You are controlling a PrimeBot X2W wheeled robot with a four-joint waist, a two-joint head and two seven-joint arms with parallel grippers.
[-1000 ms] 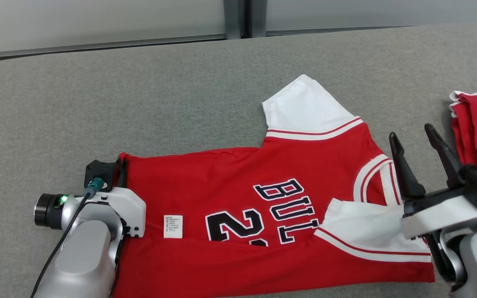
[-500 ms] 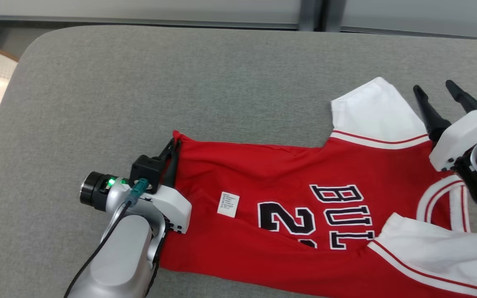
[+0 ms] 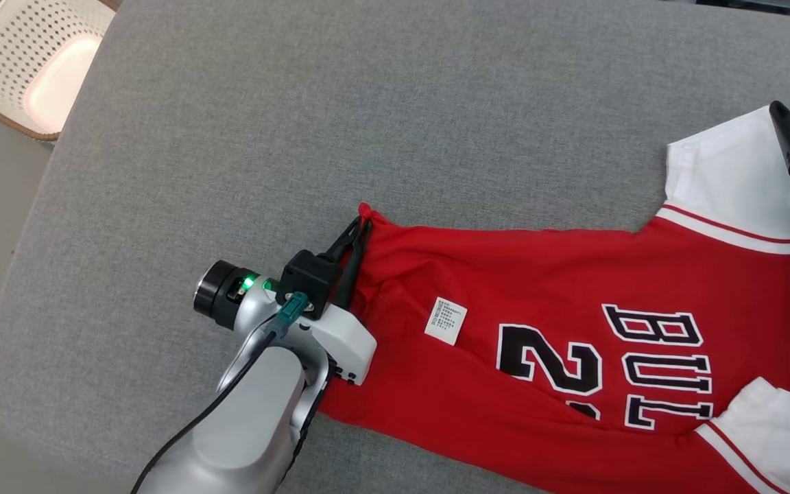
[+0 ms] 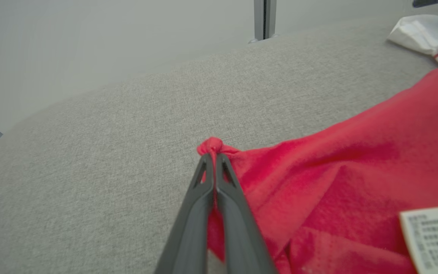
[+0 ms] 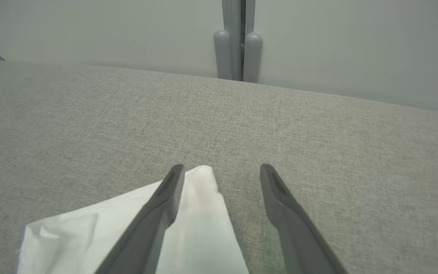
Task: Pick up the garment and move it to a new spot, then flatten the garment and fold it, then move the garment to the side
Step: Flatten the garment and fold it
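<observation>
The garment is a red jersey with white sleeves and dark lettering, spread across the grey padded table. My left gripper is shut on the jersey's far left hem corner, which bunches at the fingertips. My right gripper stands open above the tip of the white sleeve, with one finger showing at the right edge of the head view. A white care label lies on the red cloth.
A pale perforated basket stands off the table's far left corner. The table's rounded left edge drops to the floor. Bare grey padding stretches beyond and left of the jersey.
The head camera has swung left, shifting the whole scene right. The left gripper keeps its hold on the hem corner. The right gripper has come down to the white sleeve's tip.
</observation>
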